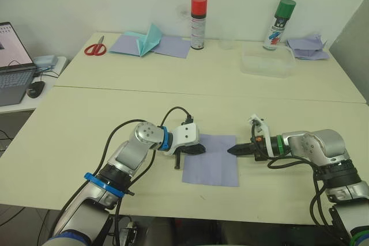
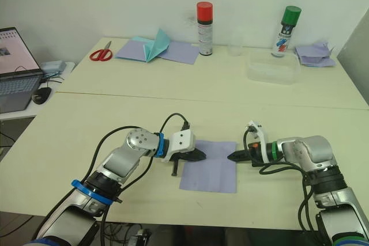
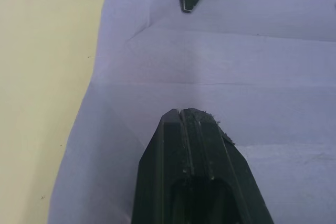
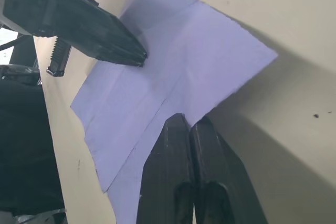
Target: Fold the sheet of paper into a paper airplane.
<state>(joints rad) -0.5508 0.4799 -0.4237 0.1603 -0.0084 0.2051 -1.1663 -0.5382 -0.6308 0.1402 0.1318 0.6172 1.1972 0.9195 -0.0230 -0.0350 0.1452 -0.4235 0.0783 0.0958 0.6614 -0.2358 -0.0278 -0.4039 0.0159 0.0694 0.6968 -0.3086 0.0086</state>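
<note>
The sheet of paper [image 1: 212,160] lies flat on the near part of the table [image 1: 75,125], between the two arms, and it has faint crease lines across it. The left claw [image 1: 199,149] comes from the left side, its two black fingers pressed together with nothing between them, and its tip rests on the far part of the sheet, in from the left edge. The right claw [image 1: 233,150] comes from the right side, its fingers also closed together, pinching the right edge of the sheet, opposite the left one. In the right wrist view, the corner of the sheet beside the right claw is raised a little from the table and throws a shadow. Far behind, on the back part of the table, a teal paper plane [image 1: 147,40] stands on some lavender sheets [image 1: 167,45], with red scissors [image 1: 95,48] to their left. A spray can with a red cap [image 1: 198,22] and a spray can with a green cap [image 1: 279,25] stand upright near the wall, and a clear plastic box [image 1: 267,63] lies in front of the green one. A pile of crumpled lavender paper [image 1: 308,46] is at the far right corner, and a laptop [image 1: 14,64] is at the left on a lower table
</note>
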